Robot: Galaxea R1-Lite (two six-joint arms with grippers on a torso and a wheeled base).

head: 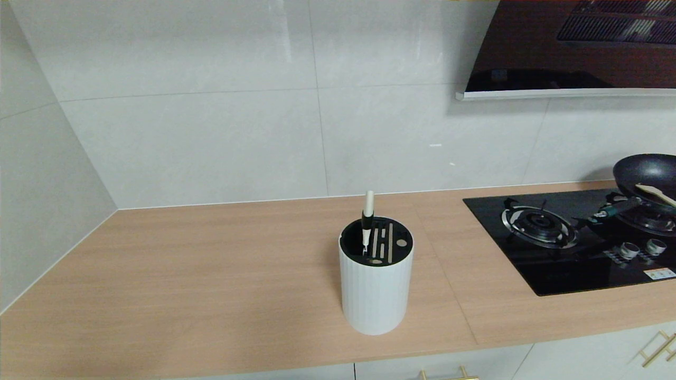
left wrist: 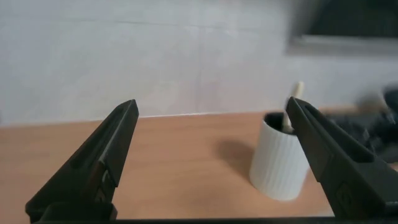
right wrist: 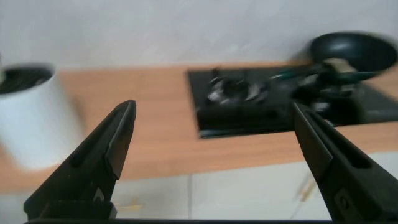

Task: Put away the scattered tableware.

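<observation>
A white ribbed cylindrical utensil holder (head: 375, 279) with a black slotted top stands on the wooden countertop (head: 211, 274). One utensil with a cream and black handle (head: 367, 214) stands upright in it. The left wrist view has the holder (left wrist: 281, 158) ahead on the counter, seen between the spread fingers of my left gripper (left wrist: 211, 112), which is open with nothing in it. My right gripper (right wrist: 214, 109) is open too, nothing between its fingers, with the holder (right wrist: 34, 115) off to one side and the stove beyond.
A black gas hob (head: 575, 237) is set into the counter at the right, with a dark frying pan (head: 647, 171) holding a wooden spatula on its far burner. A range hood (head: 570, 47) hangs above. Tiled walls close off the back and left.
</observation>
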